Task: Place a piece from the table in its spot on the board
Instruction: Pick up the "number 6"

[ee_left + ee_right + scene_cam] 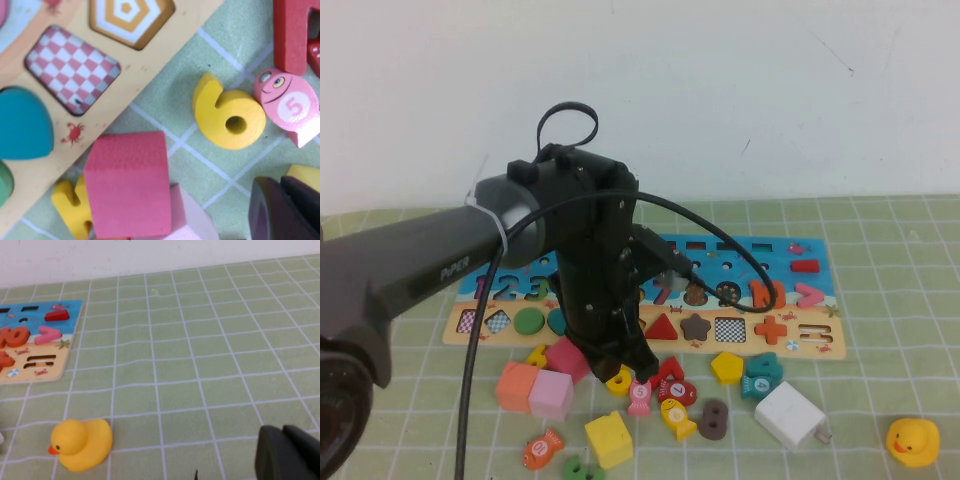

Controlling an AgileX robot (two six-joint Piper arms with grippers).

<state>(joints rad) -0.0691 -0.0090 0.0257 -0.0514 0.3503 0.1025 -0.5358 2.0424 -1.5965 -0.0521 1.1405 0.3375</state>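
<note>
We see left hand [620, 365] low over yellow 6 [619, 380] nr board [820, 345], shut; right hand [290, 452] by duck [82, 444], fingers: shut.

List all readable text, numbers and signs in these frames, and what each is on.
"PIPER": left arm, whose left gripper hangs over the loose pieces.
"6": yellow number piece.
"5": pink fish piece.
"123": board, printed digits.
">": pink sign piece.
"7": red fish piece.
"4": teal number piece.
Some other piece numbers: too small.
Right gripper: unmarked.
</note>
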